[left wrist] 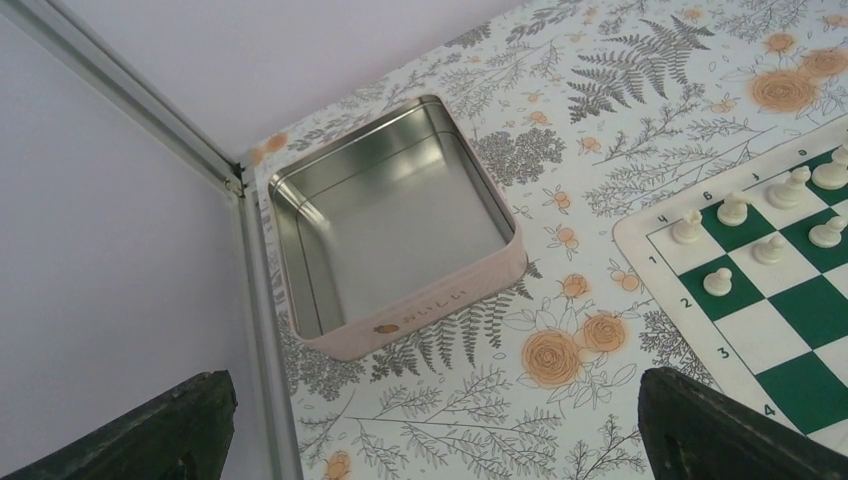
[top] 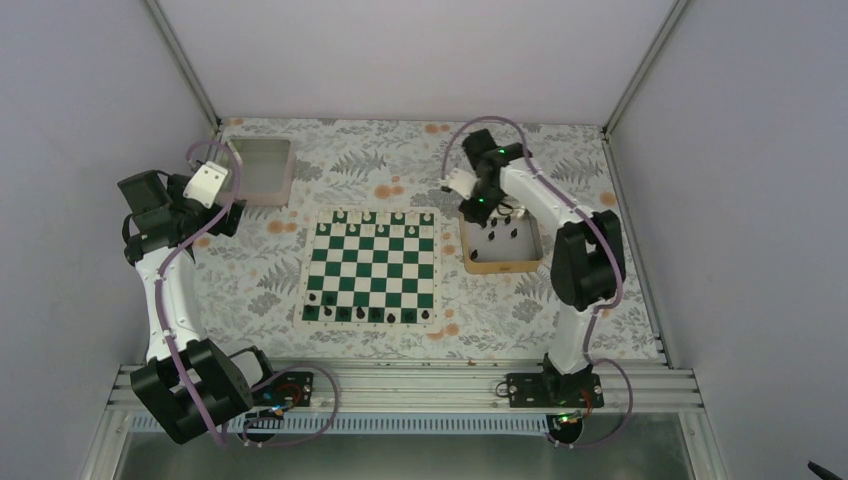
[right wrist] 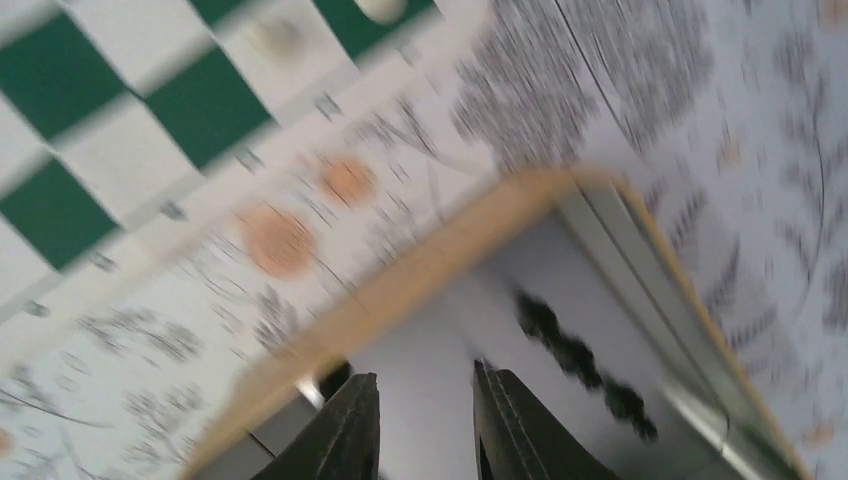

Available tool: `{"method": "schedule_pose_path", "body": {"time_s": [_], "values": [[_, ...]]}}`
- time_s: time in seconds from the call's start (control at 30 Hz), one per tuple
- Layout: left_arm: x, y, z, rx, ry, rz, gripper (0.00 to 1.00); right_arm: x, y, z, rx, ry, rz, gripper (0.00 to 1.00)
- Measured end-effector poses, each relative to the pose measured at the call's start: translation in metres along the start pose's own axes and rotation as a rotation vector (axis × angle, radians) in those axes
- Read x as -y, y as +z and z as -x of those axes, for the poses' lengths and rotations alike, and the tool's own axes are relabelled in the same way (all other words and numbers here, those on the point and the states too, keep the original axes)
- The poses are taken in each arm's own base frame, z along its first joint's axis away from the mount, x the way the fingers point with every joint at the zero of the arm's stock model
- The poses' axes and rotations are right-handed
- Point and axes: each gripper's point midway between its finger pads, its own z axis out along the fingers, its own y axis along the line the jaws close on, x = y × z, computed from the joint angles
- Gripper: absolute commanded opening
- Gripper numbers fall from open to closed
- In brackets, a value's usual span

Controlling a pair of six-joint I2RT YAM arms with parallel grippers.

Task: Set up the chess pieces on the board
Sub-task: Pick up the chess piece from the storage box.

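**Student:** So, starting at the working claw: how does it stand?

**Tutor:** The right gripper (right wrist: 425, 385) has its fingers parted by a narrow gap, and nothing shows between them. It hangs above the gold-rimmed tray (right wrist: 420, 270), which sits just right of the board (top: 372, 265). The wrist view is smeared, so finer detail cannot be told.

**Student:** And around it?

**Tutor:** Black chess pieces (right wrist: 565, 345) lie loose on the tray floor, near the fingers but apart from them. The top view shows a handful there, though I cannot count them.

**Student:** The other arm?

**Tutor:** The left gripper (left wrist: 438, 385) is spread wide and holds nothing. It hovers at the far left near the pinkish tin (left wrist: 400, 330), whose metal floor shows bare.

**Student:** How far along is the set-up?

**Tutor:** I judge it well past halfway.
- **White:** the white pieces (top: 370, 217) fill the two far rows.
- **Black, back row:** the near row (top: 370, 314) appears full of black pieces.
- **Black, second row:** the row just ahead of it carries only one or two, at its left end.
- **What is left:** the black pawns, probably those in the tray, have yet to cross to that second-nearest row.
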Motion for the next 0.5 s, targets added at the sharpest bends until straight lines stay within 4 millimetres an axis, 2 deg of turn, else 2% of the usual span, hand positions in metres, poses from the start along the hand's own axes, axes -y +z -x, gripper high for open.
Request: {"method": "schedule_pose_path", "body": {"time_s": [0.07,0.13,0.27,0.5], "values": [[0.000,0.000,0.000,0.000,-0.002,0.000,1.00,0.019,0.005,-0.030,-0.042,0.069,-0.016,0.28],[-0.001,0.000,0.000,0.000,-0.003,0.000,1.00,0.027,0.005,-0.044,-0.051,0.101,-0.026,0.27],[-0.003,0.000,0.004,0.005,-0.001,0.003,1.00,0.035,0.007,-0.051,-0.042,0.123,-0.040,0.26],[-0.003,0.002,0.002,0.000,-0.005,-0.003,1.00,0.052,0.029,-0.056,-0.043,0.152,-0.058,0.26]]}}
